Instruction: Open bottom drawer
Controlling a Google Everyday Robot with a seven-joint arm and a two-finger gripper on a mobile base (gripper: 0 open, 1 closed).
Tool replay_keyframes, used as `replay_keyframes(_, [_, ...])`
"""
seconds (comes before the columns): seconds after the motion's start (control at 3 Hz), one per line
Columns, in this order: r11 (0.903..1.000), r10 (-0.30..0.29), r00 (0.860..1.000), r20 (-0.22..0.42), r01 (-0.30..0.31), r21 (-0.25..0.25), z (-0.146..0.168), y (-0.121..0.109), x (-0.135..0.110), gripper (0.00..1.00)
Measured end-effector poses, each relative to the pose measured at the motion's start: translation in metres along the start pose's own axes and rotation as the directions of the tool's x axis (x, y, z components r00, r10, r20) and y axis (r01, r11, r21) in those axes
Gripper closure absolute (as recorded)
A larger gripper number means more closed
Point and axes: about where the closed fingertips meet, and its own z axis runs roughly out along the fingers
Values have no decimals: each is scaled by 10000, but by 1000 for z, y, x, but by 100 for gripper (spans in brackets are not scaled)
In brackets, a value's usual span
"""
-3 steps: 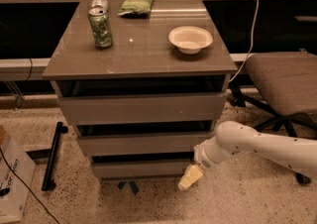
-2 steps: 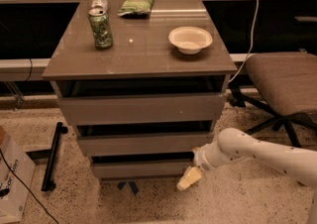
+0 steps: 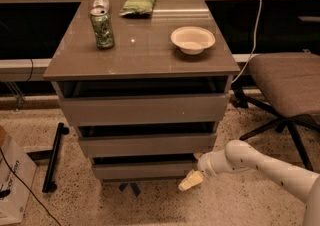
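The bottom drawer (image 3: 142,170) sits lowest in the grey cabinet, just above the floor. Its flat glossy front is the shortest of the three, and a dark gap shows along its top edge. The front faces the camera, and its long axis runs left to right across the picture, level with the floor. The claw (image 3: 191,180) hangs at the drawer's right end, low and just beside the front's lower right corner. The claw is spread wide. The white arm (image 3: 265,166) reaches in from the lower right, between the cabinet and an office chair (image 3: 289,84) with a brown seat. The chair stands near the cabinet's right side, its black legs spread on the floor. Nothing lies directly in front of the drawer except a small dark tape mark (image 3: 129,188) on the floor below it. To the left, a black bar (image 3: 54,157) lies on the floor and a cardboard box (image 3: 13,181) stands at the picture's edge. The middle drawer (image 3: 146,144) and the tall top drawer (image 3: 144,109) stack above, each with a dark gap over it. The glossy worktop (image 3: 142,55) carries a green can (image 3: 102,27), a green packet (image 3: 138,6) at the back and a pale bowl (image 3: 192,39) on the right. A white cable (image 3: 255,32) hangs behind the right corner. The floor (image 3: 150,205) is speckled terrazzo, and a railed window ledge runs behind.
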Motion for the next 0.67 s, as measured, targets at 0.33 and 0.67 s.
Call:
replay_keyframes(0.33, [9999, 76, 10000, 8, -77, 87, 9, -7, 4, 0])
replay_keyframes(0.67, [9993, 366, 9993, -14, -366, 19, 46, -9, 14, 0])
